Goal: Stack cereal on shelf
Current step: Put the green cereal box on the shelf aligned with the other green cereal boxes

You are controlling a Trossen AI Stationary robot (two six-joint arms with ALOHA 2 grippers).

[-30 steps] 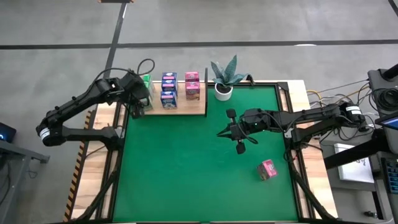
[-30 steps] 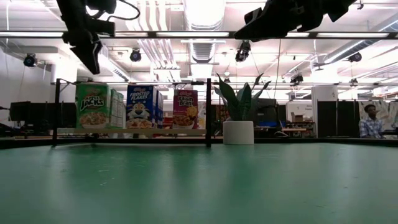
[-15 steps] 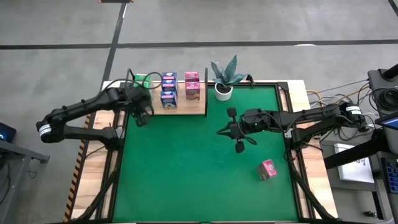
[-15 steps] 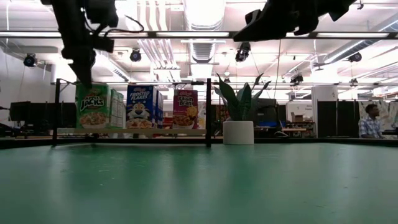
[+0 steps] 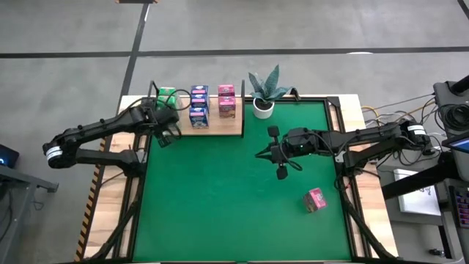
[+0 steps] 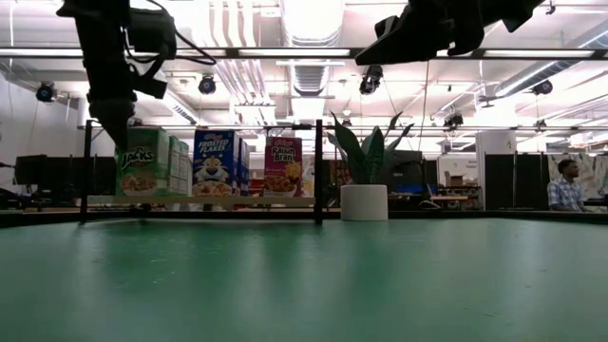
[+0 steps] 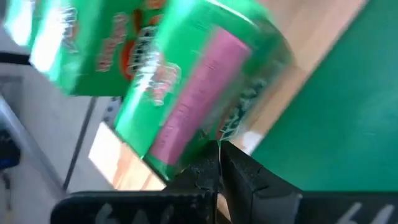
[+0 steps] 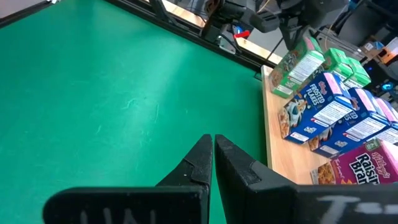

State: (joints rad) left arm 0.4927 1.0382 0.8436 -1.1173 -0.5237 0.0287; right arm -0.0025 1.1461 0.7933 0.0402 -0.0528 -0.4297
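From above, a green table (image 5: 234, 191) carries a light-wood shelf (image 5: 220, 128) along its far edge, toward the left corner. On the shelf stand cereal boxes in three groups: green boxes (image 5: 168, 96) at the left end, blue-and-white boxes (image 5: 198, 106) in the middle, pink boxes (image 5: 226, 101) at the right end. A potted plant (image 5: 264, 92) stands just beside the shelf's right end. One more pink box (image 5: 316, 199) lies alone on the table toward the near right corner, well apart from the shelf. The left gripper (image 5: 164, 134) is at the shelf's left front corner, and the right gripper (image 5: 282, 165) is over the middle of the table.

From table height, the green, blue and pink boxes stand upright in a row on the shelf between thin black posts (image 6: 318, 171) (a person sits far off in the room behind). The left gripper (image 6: 112, 128) hangs in front of the green boxes.

The left wrist camera shows its fingers (image 7: 239, 171) clenched together with nothing between them, the tips near a green box (image 7: 199, 93).

The right wrist camera shows that arm's fingers (image 8: 200, 163) also closed and empty over bare green table.
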